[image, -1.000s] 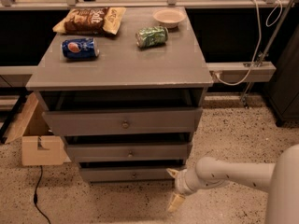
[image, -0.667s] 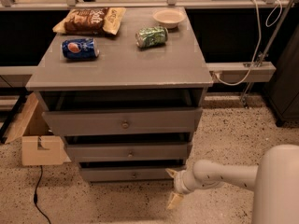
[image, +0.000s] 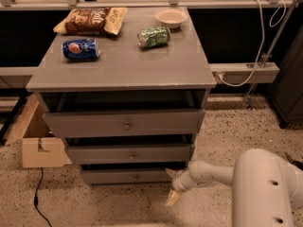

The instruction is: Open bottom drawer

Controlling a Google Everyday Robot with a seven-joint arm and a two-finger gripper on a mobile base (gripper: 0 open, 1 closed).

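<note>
The bottom drawer [image: 128,176] is the lowest and narrowest grey front of the cabinet, with a small round metal knob [image: 136,177] at its centre. It stands out a little less than the two fronts above it. My gripper [image: 171,185] hangs low by the floor, in front of the bottom drawer's right end, on a white arm reaching in from the lower right. One tan finger [image: 172,198] points down and the other sits near the drawer's corner. It holds nothing.
On the cabinet top [image: 123,65] lie a blue soda can [image: 81,49], a green can [image: 153,36], a chip bag [image: 91,21] and a small bowl [image: 171,17]. A cardboard box [image: 38,141] stands at the left. A white rail with cables [image: 246,72] runs at the right.
The gripper stays by the bottom drawer's right end. The white arm body at the lower right has come further into view.
</note>
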